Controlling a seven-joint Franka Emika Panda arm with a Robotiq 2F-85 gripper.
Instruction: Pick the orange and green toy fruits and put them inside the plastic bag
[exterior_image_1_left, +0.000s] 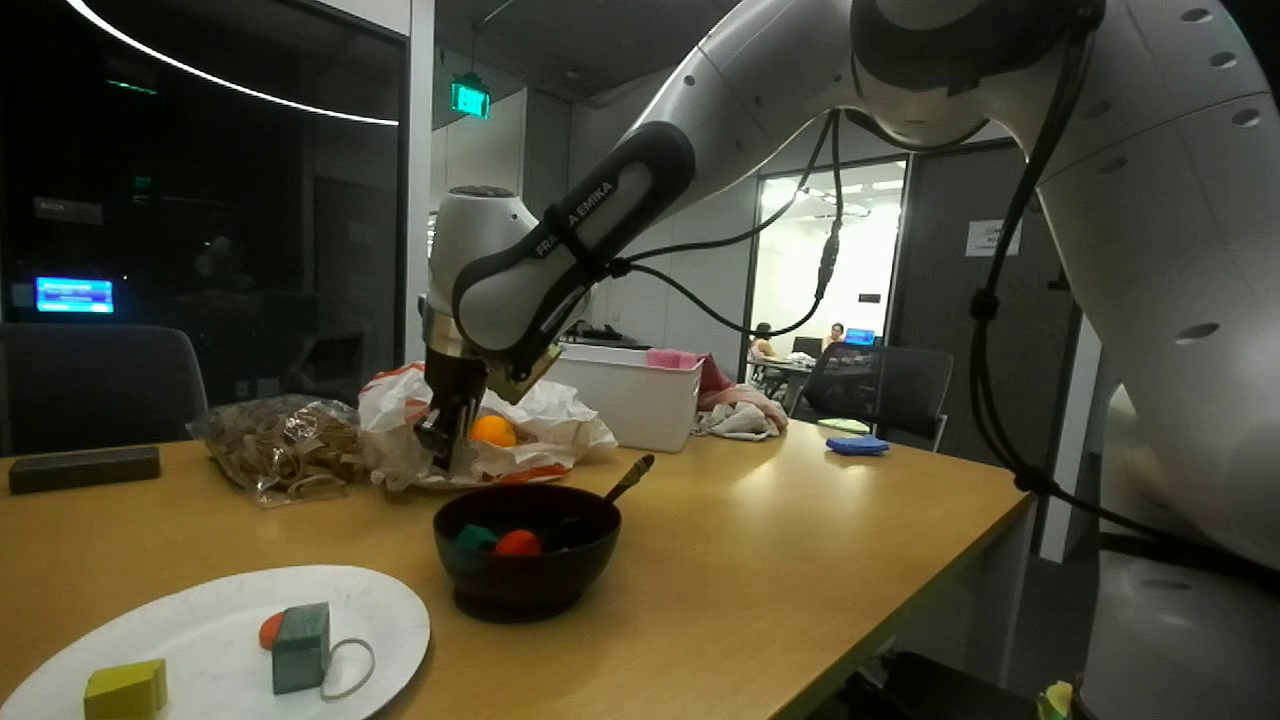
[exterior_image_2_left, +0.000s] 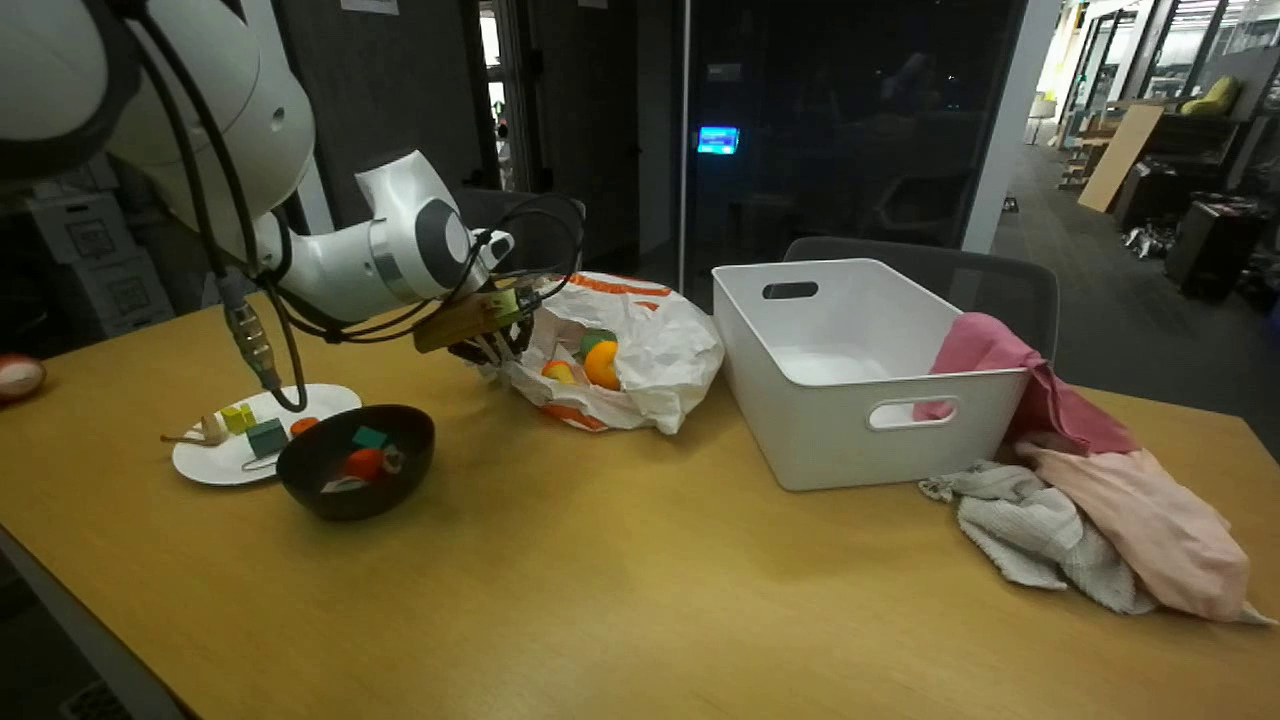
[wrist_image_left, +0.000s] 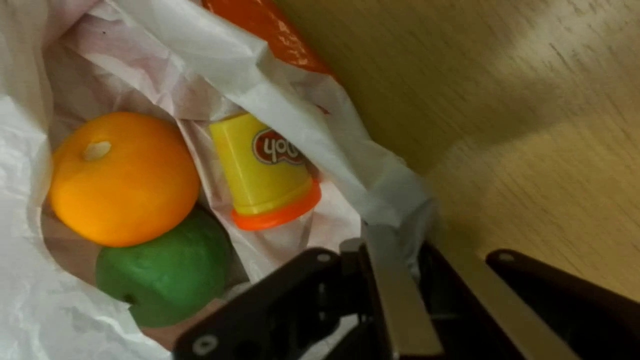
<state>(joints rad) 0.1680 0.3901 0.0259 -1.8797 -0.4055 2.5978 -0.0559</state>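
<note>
The white plastic bag (exterior_image_1_left: 585, 425) with orange-red print lies with its mouth spread; it also shows in the other views (exterior_image_2_left: 665, 345) (wrist_image_left: 300, 110). Inside it the orange toy fruit (wrist_image_left: 125, 180) touches the green toy fruit (wrist_image_left: 165, 272). The orange shows in both exterior views (exterior_image_1_left: 493, 431) (exterior_image_2_left: 602, 366); the green one shows behind it in an exterior view (exterior_image_2_left: 596, 340). A yellow tub with an orange lid (wrist_image_left: 262, 172) lies in the bag, partly under a fold. My gripper (wrist_image_left: 417, 255) is at the bag's rim, part open with the rim pinched between its fingertips. Its tips are small in both exterior views (exterior_image_1_left: 440, 450) (exterior_image_2_left: 508, 345).
A black bowl (exterior_image_1_left: 525, 590) with small toys and a spoon stands near a white plate (exterior_image_1_left: 370, 610) with blocks. A white bin (exterior_image_2_left: 850, 420) stands beside the bag, cloths (exterior_image_2_left: 1140, 520) beside it. A clear bag of brownish pieces (exterior_image_1_left: 290, 445) lies on the opposite side.
</note>
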